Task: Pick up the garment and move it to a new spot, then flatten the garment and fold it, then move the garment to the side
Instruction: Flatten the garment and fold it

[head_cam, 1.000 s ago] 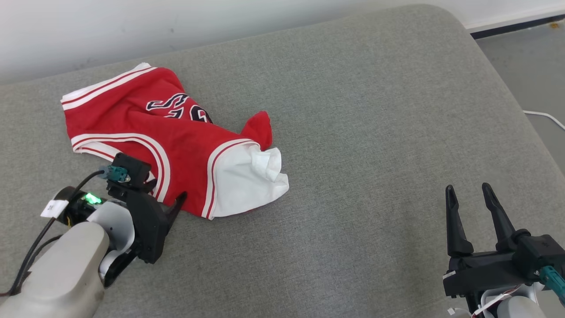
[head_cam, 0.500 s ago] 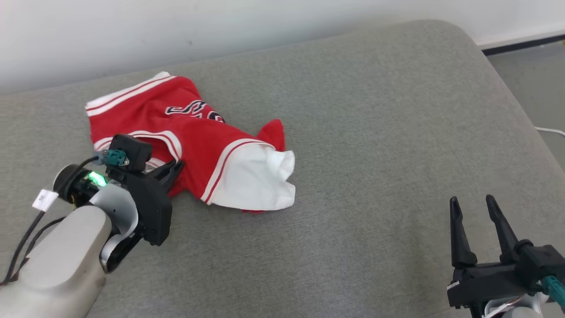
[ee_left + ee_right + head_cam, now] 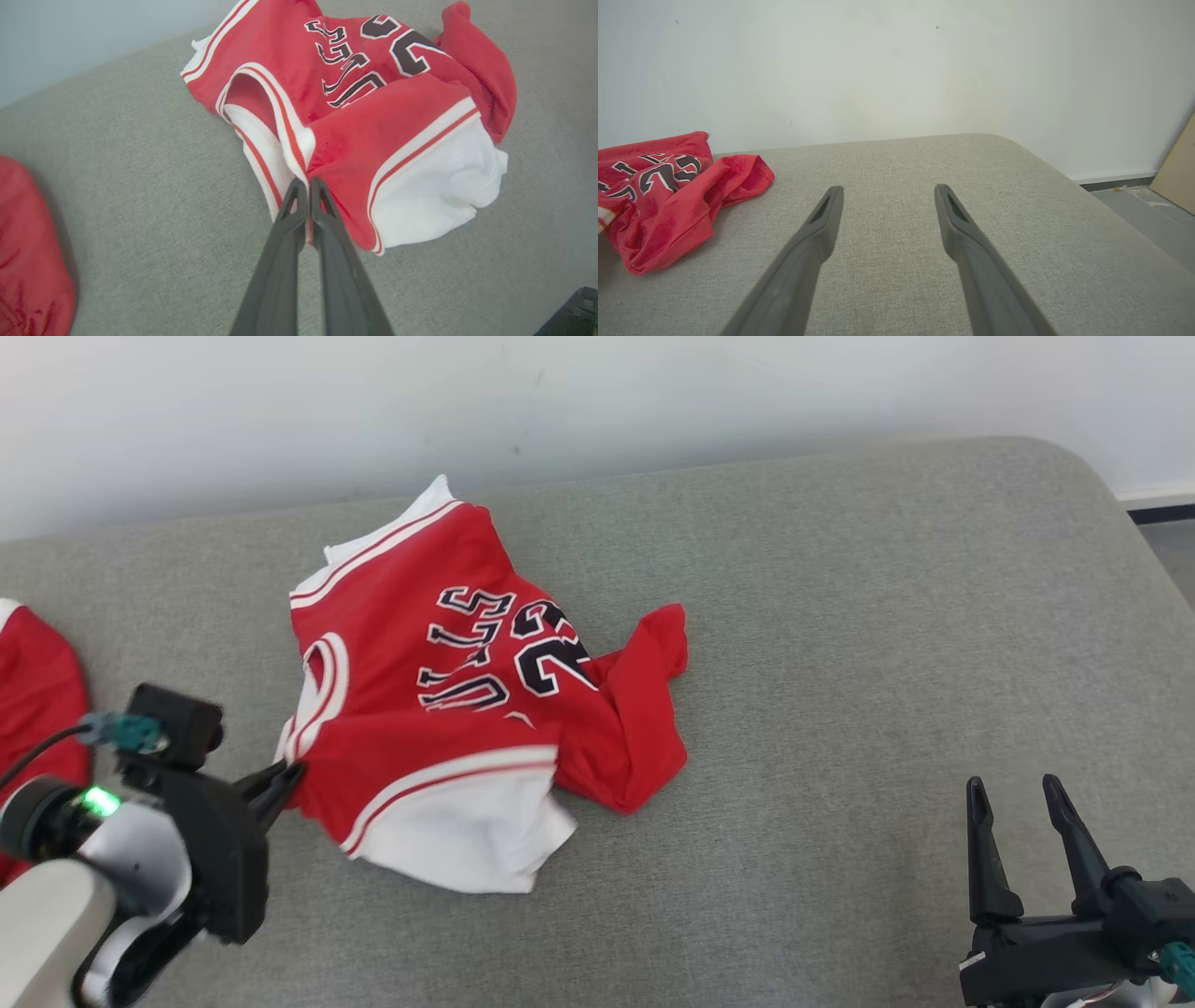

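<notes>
A grey fabric-covered cushion [image 3: 840,616] stretches across the scene, backed by a plain white wall [image 3: 560,401]. Past its rounded right end, a dark skirting strip [image 3: 1158,511] and a patch of grey floor [image 3: 1178,546] show.

The garment [image 3: 448,709] is a red sleeveless jersey with white-and-red striped trim and dark, white-edged lettering and numerals. It lies crumpled on the cushion, left of centre and nearer the wall than the front edge. Its white inner side is turned out along the near edge, and a red fold is bunched up on its right.

The left gripper [image 3: 285,779] sits at the lower left, its two dark fingers clenched on the garment's striped edge beside an armhole. In the left wrist view a thin sliver of red fabric is caught between the pressed fingers.

A separate red cloth [image 3: 37,691] lies at the far left of the cushion, apart from the garment.

The right gripper [image 3: 1013,789] hangs at the lower right, well apart from the garment. Its fingers are spread with bare grey cushion between them, and they point toward the wall. In the right wrist view the garment lies at the left edge and a beige board [image 3: 1178,172] stands at the far right, beyond the cushion
</notes>
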Robot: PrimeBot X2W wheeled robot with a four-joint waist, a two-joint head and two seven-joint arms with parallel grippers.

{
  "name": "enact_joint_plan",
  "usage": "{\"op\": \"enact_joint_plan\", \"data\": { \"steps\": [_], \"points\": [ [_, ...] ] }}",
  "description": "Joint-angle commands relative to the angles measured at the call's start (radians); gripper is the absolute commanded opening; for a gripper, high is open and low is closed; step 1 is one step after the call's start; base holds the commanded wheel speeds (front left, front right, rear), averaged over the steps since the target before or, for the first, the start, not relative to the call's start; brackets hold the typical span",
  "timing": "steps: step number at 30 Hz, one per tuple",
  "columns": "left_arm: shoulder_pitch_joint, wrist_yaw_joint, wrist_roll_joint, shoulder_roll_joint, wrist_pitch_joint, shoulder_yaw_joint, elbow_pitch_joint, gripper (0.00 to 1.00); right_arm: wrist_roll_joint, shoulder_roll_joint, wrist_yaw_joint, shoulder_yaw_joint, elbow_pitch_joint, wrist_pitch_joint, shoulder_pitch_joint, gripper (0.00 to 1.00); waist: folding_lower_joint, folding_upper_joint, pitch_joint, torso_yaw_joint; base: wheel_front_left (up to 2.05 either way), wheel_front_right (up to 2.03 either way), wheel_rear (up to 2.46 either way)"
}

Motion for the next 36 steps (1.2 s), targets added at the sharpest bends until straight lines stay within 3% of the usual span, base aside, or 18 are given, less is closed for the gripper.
{"op": "enact_joint_plan", "data": {
  "steps": [1,6,10,11,12,13,20,28,33,36],
  "points": [
    [0.033,0.015,-0.021,0.015,0.005,0.013,-0.015,0.00,0.003,-0.003,-0.003,-0.003,-0.002,-0.001,0.010,1.00,0.0001,0.0000,0.004,0.014,0.00,0.00,0.00],
    [0.094,0.065,-0.014,0.077,0.003,0.024,-0.015,0.00,0.005,-0.012,-0.003,0.003,0.005,-0.001,0.001,1.00,0.0001,0.0000,0.010,0.021,0.00,0.00,0.00],
    [0.115,0.079,-0.014,0.067,-0.025,0.025,0.000,0.00,0.007,-0.021,-0.003,0.008,0.010,-0.001,-0.004,1.00,0.0001,0.0000,0.010,0.022,0.00,0.00,0.00],
    [0.114,0.081,-0.007,0.059,-0.042,0.026,0.004,0.04,0.008,-0.023,-0.003,0.008,0.011,-0.001,-0.004,1.00,0.0001,0.0000,0.008,0.023,0.00,0.00,0.00],
    [0.112,0.083,0.004,0.050,-0.061,0.026,0.009,0.46,0.007,-0.024,-0.003,0.008,0.012,-0.001,-0.003,1.00,0.0001,0.0000,0.006,0.024,0.00,0.00,0.00],
    [0.107,0.084,0.012,0.042,-0.079,0.025,0.015,1.00,0.006,-0.025,-0.003,0.007,0.012,-0.001,-0.001,1.00,0.0001,0.0000,0.004,0.025,0.00,0.00,0.00],
    [0.069,0.099,0.080,-0.027,-0.265,0.046,0.058,1.00,-0.006,-0.026,-0.002,0.005,0.007,-0.001,0.002,1.00,0.0001,0.0000,-0.015,0.038,0.00,0.00,0.00],
    [0.103,0.171,0.157,-0.109,-0.550,0.094,0.105,1.00,-0.012,-0.022,-0.003,0.014,-0.008,-0.001,0.013,1.00,0.0001,0.0000,-0.041,0.053,0.00,0.00,0.00],
    [0.155,0.213,0.188,-0.162,-0.600,0.154,0.089,1.00,-0.016,-0.020,-0.003,0.017,-0.017,-0.001,0.018,1.00,0.0001,0.0000,-0.054,0.061,0.00,0.00,0.00],
    [0.211,0.234,0.262,-0.221,-0.602,0.257,0.012,1.00,-0.013,-0.024,-0.003,0.020,-0.022,-0.001,0.021,1.00,0.0001,0.0000,-0.060,0.068,0.00,0.00,0.00]
  ]
}}
